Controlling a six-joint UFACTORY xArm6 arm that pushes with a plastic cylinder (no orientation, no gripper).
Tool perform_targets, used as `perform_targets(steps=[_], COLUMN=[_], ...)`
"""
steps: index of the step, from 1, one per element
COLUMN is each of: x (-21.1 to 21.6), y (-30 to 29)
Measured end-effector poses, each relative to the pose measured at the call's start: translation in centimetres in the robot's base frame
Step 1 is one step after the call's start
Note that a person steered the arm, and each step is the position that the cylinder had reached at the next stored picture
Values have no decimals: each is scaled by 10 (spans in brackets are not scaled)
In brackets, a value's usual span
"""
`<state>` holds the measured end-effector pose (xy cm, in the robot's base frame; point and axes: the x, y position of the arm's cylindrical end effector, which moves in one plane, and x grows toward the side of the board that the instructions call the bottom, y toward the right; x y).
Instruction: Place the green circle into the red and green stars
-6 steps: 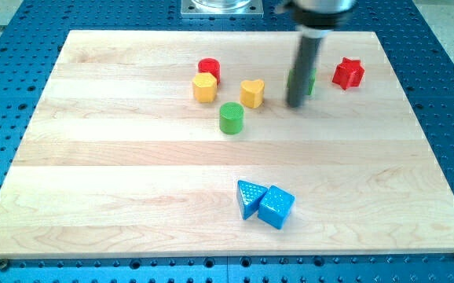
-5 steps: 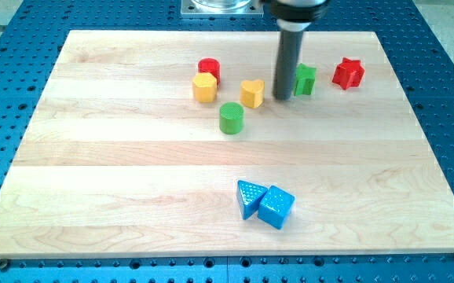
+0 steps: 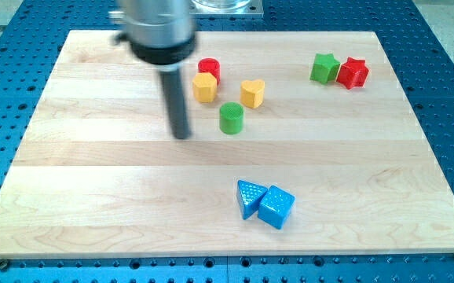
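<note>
The green circle (image 3: 231, 118) stands near the board's middle, toward the view's top. My tip (image 3: 182, 135) rests on the board to the view's left of it, a short gap away, not touching. The green star (image 3: 324, 68) and the red star (image 3: 352, 72) sit side by side, touching, at the view's upper right, far from the green circle.
A red cylinder (image 3: 209, 69), a yellow hexagon (image 3: 204, 87) and a yellow heart (image 3: 252, 93) cluster just above the green circle. A blue triangle (image 3: 249, 196) and a blue cube (image 3: 276, 207) touch each other near the view's bottom.
My tip has swung from beside the green star to the view's left of the green circle. The green star now sits further right, against the red star. The green circle has not moved.
</note>
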<state>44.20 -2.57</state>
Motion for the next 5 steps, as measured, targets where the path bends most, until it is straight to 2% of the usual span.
perform_targets(steps=[1,2,3,4,5], x=[-8,-11,-38,-45,-33], y=[96,27,122,161,172])
